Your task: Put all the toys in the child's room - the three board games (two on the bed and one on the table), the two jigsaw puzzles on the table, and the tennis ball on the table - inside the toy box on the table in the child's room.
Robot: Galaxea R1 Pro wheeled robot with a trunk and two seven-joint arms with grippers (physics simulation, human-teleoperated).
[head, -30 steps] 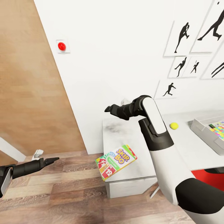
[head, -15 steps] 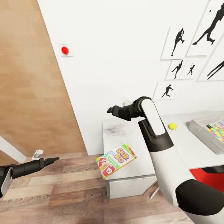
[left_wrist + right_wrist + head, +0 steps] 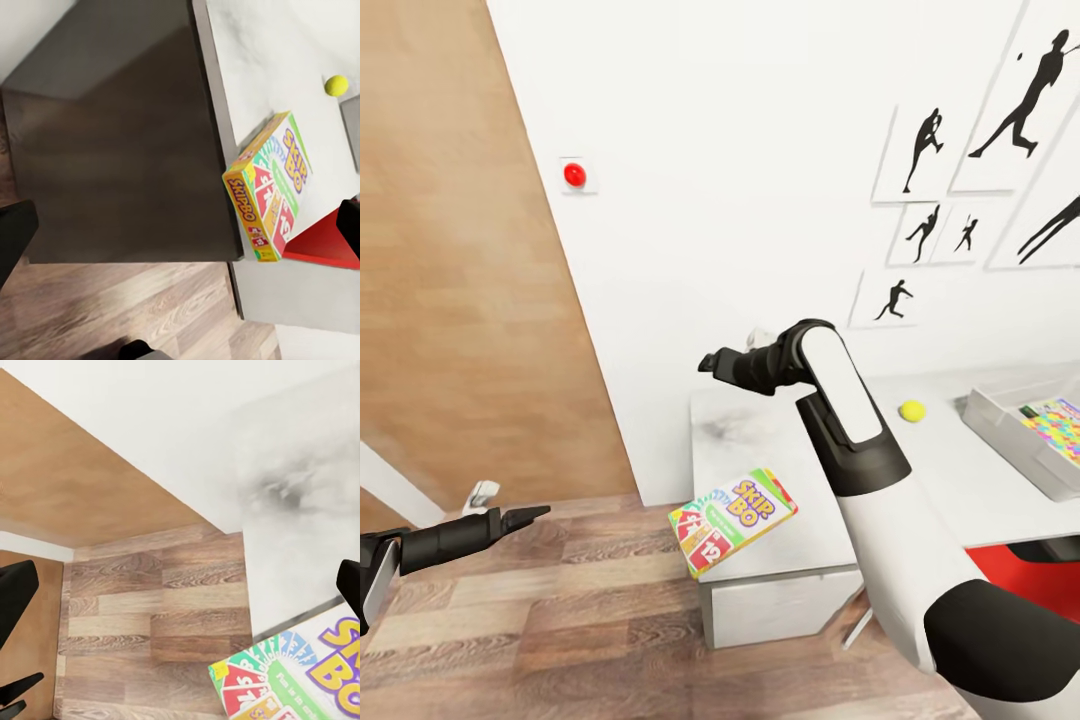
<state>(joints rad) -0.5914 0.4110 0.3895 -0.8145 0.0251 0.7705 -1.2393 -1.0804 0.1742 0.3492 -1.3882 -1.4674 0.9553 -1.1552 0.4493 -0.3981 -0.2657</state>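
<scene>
The worktop [image 3: 960, 480] is pale grey-white and runs along the white wall, with wood flooring beyond its left end.

The toy box [image 3: 1015, 435], a shallow grey bin with sloping sides, sits on the worktop at the right edge of the head view. A jigsaw puzzle [image 3: 1060, 425] of bright multicoloured pieces lies flat inside it.

The SKIP-BO board game [image 3: 732, 520] lies flat at the front left corner of the worktop. Its long axis runs diagonally, from the front left corner toward the rear right, and its near-left corner overhangs the edge above the floor.

The right claw [image 3: 707, 362] is raised over the rear left part of the worktop, pointing left, empty, fingers spread apart.

The left claw [image 3: 532, 515] is high over the floor, well left of the worktop, pointing right, empty, fingers spread.

The tennis ball [image 3: 912, 410] rests on the worktop between the right arm and the toy box.
</scene>
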